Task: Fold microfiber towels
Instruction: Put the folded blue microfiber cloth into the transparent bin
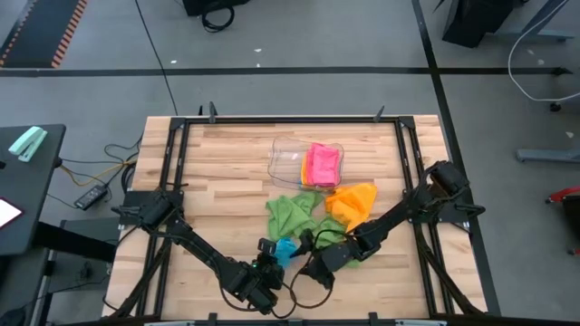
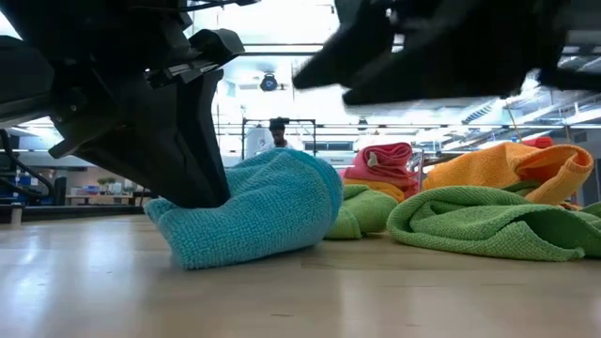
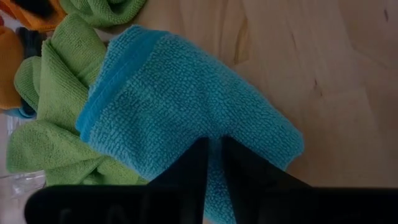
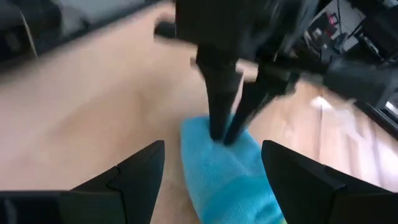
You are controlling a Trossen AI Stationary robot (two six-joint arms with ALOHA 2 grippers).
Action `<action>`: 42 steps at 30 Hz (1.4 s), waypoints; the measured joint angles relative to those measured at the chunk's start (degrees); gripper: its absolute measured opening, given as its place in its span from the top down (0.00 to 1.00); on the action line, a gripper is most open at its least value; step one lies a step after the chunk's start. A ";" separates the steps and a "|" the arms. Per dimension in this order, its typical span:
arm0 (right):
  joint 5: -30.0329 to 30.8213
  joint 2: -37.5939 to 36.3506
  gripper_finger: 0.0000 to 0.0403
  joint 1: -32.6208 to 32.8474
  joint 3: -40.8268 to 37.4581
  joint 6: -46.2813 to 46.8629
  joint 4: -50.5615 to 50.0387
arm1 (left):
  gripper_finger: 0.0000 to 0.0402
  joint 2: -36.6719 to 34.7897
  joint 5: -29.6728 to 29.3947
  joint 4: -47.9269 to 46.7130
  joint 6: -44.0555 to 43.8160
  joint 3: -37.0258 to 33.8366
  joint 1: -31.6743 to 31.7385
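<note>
A blue towel (image 3: 186,99) lies bunched on the table near its front edge, and my left gripper (image 3: 213,142) is shut on it. The same blue towel (image 2: 263,207) shows in the low view under the dark left gripper (image 2: 188,141). My right gripper (image 4: 214,155) hovers open just right of the blue towel (image 1: 285,247), fingers wide apart, touching nothing. Behind it lie green towels (image 1: 294,213) and an orange towel (image 1: 353,204). A pink towel (image 1: 323,163) rests in the clear tray (image 1: 285,156). My left gripper pinches a raised ridge of the blue towel (image 3: 214,163) between its two fingers, which stand a narrow gap apart. The fingers (image 4: 219,118) slant down onto it from the table's near left. The towel rests slack on the table under them.
A second green towel (image 2: 488,221) lies right of the blue one, and orange cloth (image 2: 507,164) sits behind it. Bare wood (image 1: 208,172) stretches over the table's left half. A black frame rail (image 1: 290,119) runs round the table top.
</note>
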 joint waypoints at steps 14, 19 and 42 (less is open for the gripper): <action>-2.95 4.32 0.29 -2.52 -0.02 -18.39 3.51 | 0.85 0.00 0.00 -0.83 3.47 0.07 0.44; -6.59 4.32 0.21 -4.71 -0.02 -17.95 1.46 | 0.85 0.00 -0.29 -0.61 4.07 0.04 1.11; -7.34 5.08 0.04 -9.26 0.02 -48.06 -2.21 | 0.87 0.00 -0.66 0.15 5.05 0.00 2.95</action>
